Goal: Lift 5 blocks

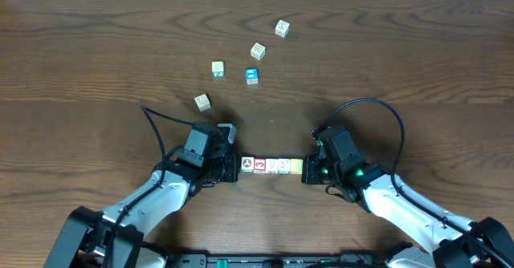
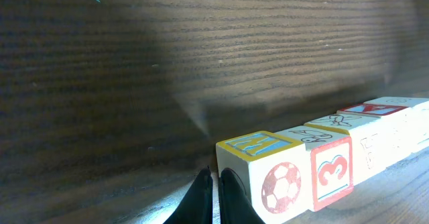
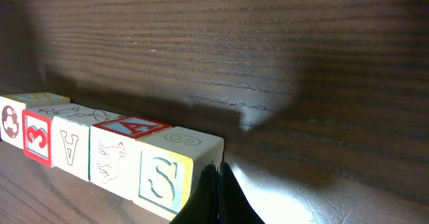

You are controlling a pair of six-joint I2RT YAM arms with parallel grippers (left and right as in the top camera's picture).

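Five small blocks [image 1: 272, 165] stand in one tight row between my two grippers. From the left wrist, the near end block [image 2: 265, 167] has a yellow top and a red football face, followed by a block with a red 3 [image 2: 331, 170]. From the right wrist, the near end block [image 3: 171, 170] bears an S, and the one behind it has a red-framed A [image 3: 131, 126]. My left gripper [image 1: 234, 168] [image 2: 216, 174] is shut, its tips against the row's left end. My right gripper [image 1: 307, 170] [image 3: 219, 167] is shut against the right end. Nothing sits between either pair of fingers. Whether the row rests on the table is unclear.
Loose cubes lie farther back on the wooden table [image 1: 96, 59]: a pale one [image 1: 281, 28], another [image 1: 257, 51], one with a green mark [image 1: 218, 68], a blue-faced one [image 1: 252, 75], and a pale one [image 1: 202, 101] close to the left arm.
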